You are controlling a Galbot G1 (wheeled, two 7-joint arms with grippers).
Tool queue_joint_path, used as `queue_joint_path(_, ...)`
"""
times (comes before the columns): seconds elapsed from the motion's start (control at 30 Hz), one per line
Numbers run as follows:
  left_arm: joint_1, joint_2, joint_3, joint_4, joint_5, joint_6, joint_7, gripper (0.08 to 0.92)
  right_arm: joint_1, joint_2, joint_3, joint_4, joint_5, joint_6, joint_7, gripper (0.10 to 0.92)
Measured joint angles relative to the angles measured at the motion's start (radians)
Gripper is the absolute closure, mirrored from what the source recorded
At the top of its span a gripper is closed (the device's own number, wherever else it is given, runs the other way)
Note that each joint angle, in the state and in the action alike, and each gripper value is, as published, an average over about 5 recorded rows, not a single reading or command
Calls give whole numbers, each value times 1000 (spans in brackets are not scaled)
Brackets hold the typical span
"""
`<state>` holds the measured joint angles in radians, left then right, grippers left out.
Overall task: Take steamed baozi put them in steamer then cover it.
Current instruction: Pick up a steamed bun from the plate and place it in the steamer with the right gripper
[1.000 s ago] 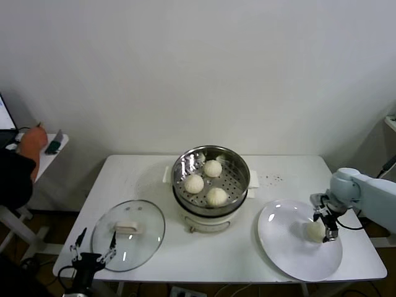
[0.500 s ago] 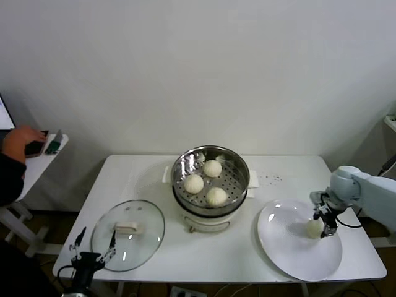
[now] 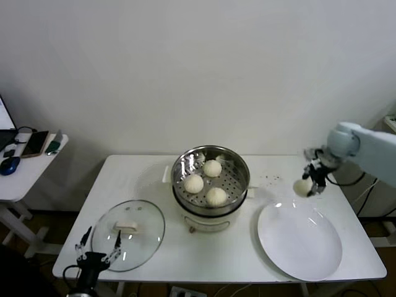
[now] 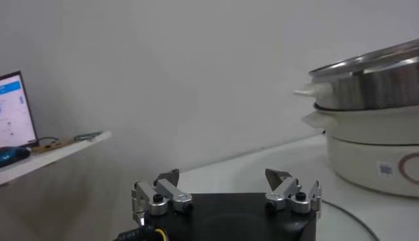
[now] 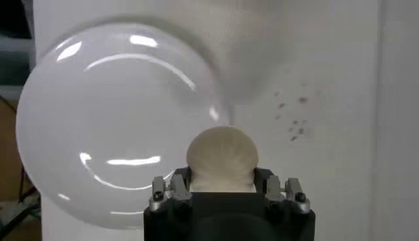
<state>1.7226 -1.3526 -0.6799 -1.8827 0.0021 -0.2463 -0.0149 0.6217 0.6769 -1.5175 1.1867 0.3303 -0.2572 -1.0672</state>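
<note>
The steamer (image 3: 210, 207) stands mid-table with three steamed baozi (image 3: 193, 183) on its perforated tray. My right gripper (image 3: 311, 179) is shut on a fourth baozi (image 3: 302, 187), held in the air to the right of the steamer, above the table beyond the far edge of the white plate (image 3: 299, 241). In the right wrist view the baozi (image 5: 222, 152) sits between the fingers of the right gripper (image 5: 221, 178), with the plate (image 5: 98, 124) below. The cover (image 3: 128, 235) lies flat at front left. My left gripper (image 3: 99, 252) is open at the cover's near edge; the left wrist view shows that gripper (image 4: 222, 178) empty, with the steamer (image 4: 373, 137) beyond it.
The plate has nothing on it. Dark specks (image 3: 272, 179) dot the table between steamer and right edge. A small side table (image 3: 28, 162) with a phone and mouse stands far left. A wall closes off the back.
My right gripper closed on the baozi, lifted it off the plate and carried it up and towards the back. The person's arm at the far left has withdrawn.
</note>
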Motion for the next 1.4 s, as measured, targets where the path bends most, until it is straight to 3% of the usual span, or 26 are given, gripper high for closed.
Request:
queue_joint_path(0.4, 6, 0, 34, -14, 20, -5, 3, 177, 263, 229, -170, -6, 335, -58, 27, 397)
queue_joint_path(0.63, -3, -3, 52, -23, 29, 1, 3, 177, 283, 361, -205, -13, 455, -97, 54, 397)
queue_joint_path(0.97, -15, -6, 64, -29, 37, 7, 2, 177, 222, 501, -240, -25, 511, -130, 88, 397)
queue_joint_path(1.4, -25, 2, 60, -29, 23, 13, 2, 177, 100, 585, -252, -113, 464, -120, 92, 399)
